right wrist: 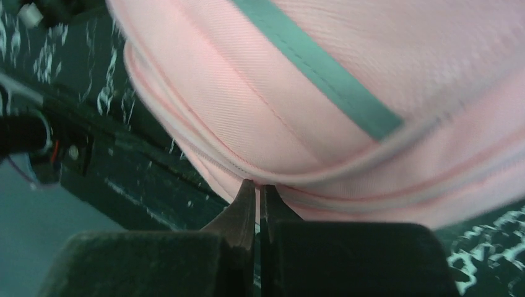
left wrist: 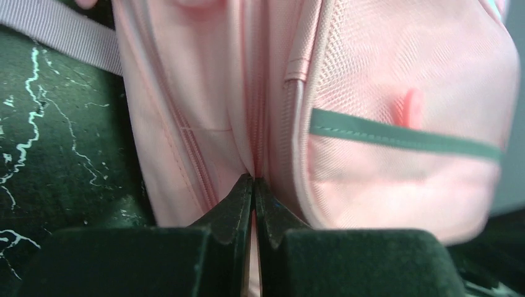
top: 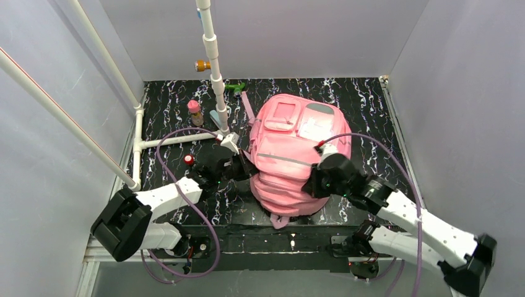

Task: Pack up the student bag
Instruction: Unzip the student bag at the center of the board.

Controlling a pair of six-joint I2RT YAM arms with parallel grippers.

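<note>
Bag (top: pixel 291 148) is laid flat at mid-worktop (top: pixel 371 111), front up, with one end reaching close to the near edge. Left gripper (left wrist: pixel 254 184) is set against the bag's left side, at a zip seam beside the mesh pocket (left wrist: pixel 396 74). Its jaws are closed to a slit, and pink fabric is seen between them. Right gripper (right wrist: pixel 257 187) is pressed to the bag's right side towards the near edge, jaws narrowed at a seam; whether anything is pinched cannot be told. A bottle (top: pixel 195 113) is stood towards the far-left corner, apart from the bag.
</note>
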